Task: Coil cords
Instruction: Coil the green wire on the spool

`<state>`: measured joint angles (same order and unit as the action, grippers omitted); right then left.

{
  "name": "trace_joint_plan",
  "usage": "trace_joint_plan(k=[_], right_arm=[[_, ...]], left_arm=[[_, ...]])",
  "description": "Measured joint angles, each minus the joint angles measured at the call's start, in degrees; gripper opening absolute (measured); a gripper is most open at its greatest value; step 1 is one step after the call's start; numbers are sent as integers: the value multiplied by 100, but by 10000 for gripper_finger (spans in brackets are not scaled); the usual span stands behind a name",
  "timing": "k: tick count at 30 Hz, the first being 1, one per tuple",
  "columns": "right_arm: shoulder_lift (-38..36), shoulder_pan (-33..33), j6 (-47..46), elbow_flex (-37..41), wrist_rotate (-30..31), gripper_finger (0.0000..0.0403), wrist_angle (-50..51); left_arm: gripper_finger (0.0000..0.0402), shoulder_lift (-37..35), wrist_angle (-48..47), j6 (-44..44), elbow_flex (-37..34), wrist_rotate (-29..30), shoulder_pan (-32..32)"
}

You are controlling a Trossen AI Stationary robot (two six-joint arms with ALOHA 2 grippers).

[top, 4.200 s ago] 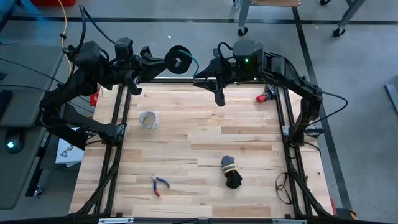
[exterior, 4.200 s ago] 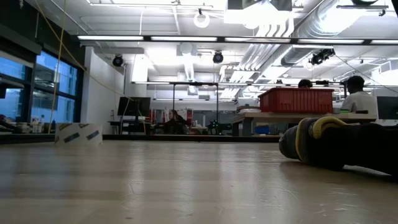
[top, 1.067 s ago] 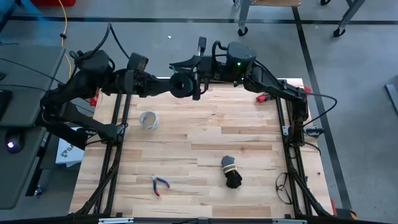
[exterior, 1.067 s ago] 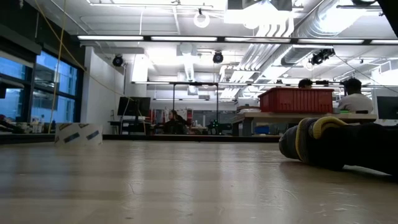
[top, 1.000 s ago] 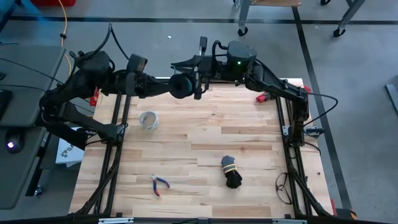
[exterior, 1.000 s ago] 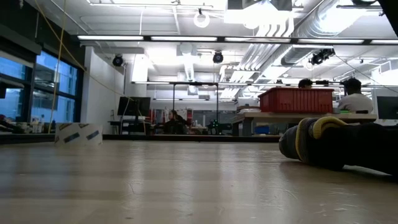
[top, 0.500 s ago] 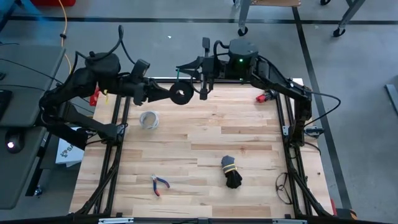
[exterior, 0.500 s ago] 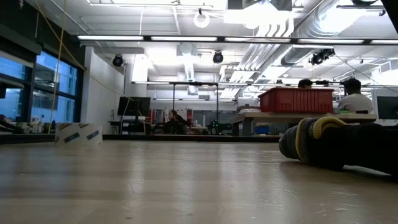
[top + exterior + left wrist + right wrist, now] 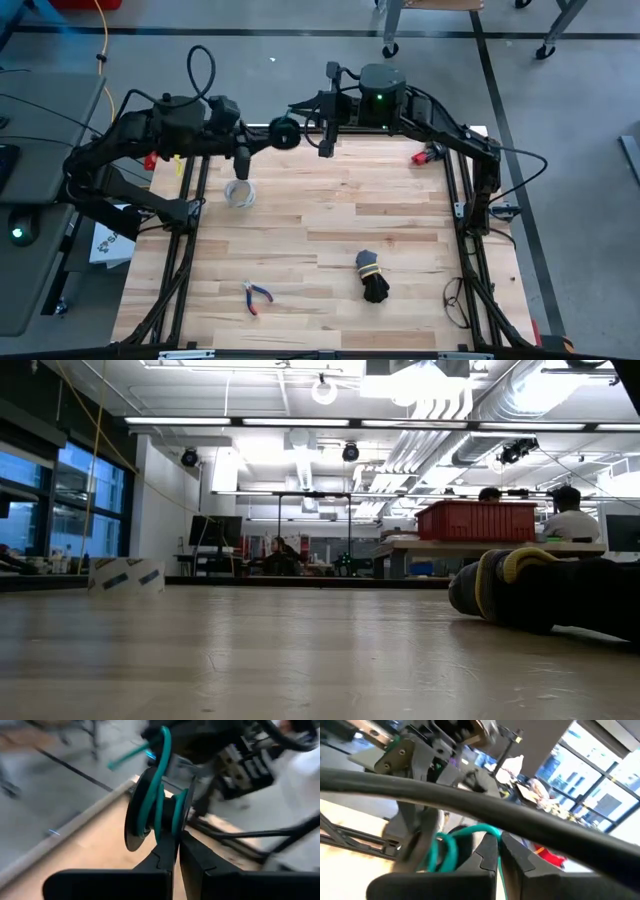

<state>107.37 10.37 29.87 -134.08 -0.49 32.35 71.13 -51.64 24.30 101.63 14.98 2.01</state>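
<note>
The cord is a thin green one wound on a small dark round coil point(image 9: 284, 133) point(image 9: 150, 810). The coil hangs above the table's far edge, left of the middle. My left gripper point(image 9: 264, 141) point(image 9: 177, 852) reaches it from the left and is shut on it. My right gripper point(image 9: 325, 143) point(image 9: 498, 851) stands just right of the coil, shut on the cord's green tail point(image 9: 470, 832). The low view shows neither gripper nor coil. My left gripper pinches the coil's rim point(image 9: 173, 822) between its two fingers, which come about level from the table's left. The coil stands edge-on before the fingers, lifted clear of the table. My right gripper pinches the green tail point(image 9: 493, 834) between its fingertips, coming from the table's right. The tail runs in a short slack arc to the coil.
On the wooden table lie a pale ring point(image 9: 239, 192) at the left, red-handled pliers point(image 9: 257, 295) near the front, and a black and grey glove bundle with a yellow band point(image 9: 372, 275) point(image 9: 540, 592). A red object point(image 9: 428, 155) sits at the far right. Black frame rails point(image 9: 190, 190) line both sides.
My left gripper has come down with the coil, and its wrist has rolled and tipped downward. The coil now shows smaller in the high view. My right gripper has closed beside it.
</note>
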Motion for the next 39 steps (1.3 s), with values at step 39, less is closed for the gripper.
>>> trace_joint_plan(k=[39], right_arm=[[-15,17,-1944,-13,-208,123,1283]], left_arm=[[7,-107,2117,-2657,1,1410,-519]])
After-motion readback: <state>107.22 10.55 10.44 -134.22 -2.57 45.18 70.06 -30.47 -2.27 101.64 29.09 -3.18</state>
